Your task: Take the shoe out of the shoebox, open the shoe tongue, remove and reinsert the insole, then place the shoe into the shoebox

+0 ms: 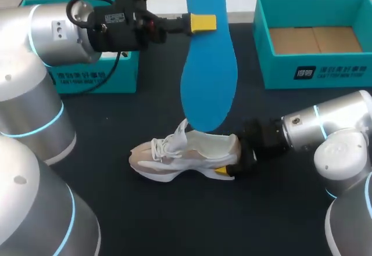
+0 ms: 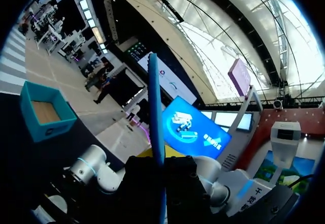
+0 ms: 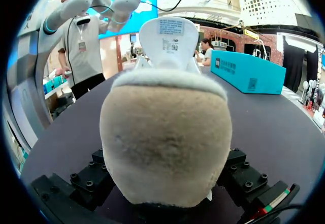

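Left gripper (image 1: 200, 22) clamps a flat blue foam insole (image 1: 206, 76) upright, forefoot down, above the beige-and-white mesh sneaker (image 1: 186, 157), which lies crosswise on the black table (image 1: 174, 221), toe pointing left, heel pinched by the right gripper (image 1: 232, 164).

left gripper (image 1: 202, 22): high, clamped | right gripper (image 1: 235, 162): low, clamped
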### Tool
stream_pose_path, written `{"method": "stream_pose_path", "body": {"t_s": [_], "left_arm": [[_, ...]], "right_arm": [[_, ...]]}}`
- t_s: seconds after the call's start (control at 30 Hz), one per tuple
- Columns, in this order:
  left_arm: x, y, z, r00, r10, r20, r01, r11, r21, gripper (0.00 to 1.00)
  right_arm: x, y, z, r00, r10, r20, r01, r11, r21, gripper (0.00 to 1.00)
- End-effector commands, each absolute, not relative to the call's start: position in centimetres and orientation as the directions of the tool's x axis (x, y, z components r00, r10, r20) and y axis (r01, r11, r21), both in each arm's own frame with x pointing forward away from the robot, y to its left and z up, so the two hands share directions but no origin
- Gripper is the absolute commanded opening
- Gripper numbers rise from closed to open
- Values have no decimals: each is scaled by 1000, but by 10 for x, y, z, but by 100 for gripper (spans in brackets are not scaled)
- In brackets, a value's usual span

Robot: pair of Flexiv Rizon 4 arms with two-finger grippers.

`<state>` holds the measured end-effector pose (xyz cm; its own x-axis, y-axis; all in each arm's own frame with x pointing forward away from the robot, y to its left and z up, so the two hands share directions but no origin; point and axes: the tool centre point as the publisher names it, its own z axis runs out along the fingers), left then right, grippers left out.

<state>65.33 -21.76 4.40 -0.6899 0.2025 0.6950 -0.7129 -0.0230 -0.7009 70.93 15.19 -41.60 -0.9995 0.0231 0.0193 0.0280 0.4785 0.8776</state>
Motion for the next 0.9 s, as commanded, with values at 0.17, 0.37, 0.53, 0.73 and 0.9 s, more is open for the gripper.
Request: {"method": "stream_pose_path", "body": {"t_s": [0.17, 0.37, 0.53, 0.73, 0.9], "left_arm": [[661, -219, 44, -678, 211, 704, -718, 16, -696, 0], [654, -219, 47, -683, 184, 706, -714, 35, -700, 0], [651, -220, 51, -682, 173, 711, -719, 18, -695, 0], [647, -222, 56, -671, 168, 722, -733, -7, -680, 0], [647, -222, 56, -676, 160, 720, -731, -23, -681, 0]], "right_arm": [[709, 153, -419, -1000, 25, 19, 29, 482, 876, 0], [709, 153, -419, -1000, 25, 19, 29, 482, 876, 0], [709, 153, -419, -1000, 25, 19, 29, 482, 876, 0], [709, 153, -419, -1000, 25, 19, 29, 482, 876, 0], [709, 153, -419, -1000, 25, 19, 29, 482, 876, 0]]}}
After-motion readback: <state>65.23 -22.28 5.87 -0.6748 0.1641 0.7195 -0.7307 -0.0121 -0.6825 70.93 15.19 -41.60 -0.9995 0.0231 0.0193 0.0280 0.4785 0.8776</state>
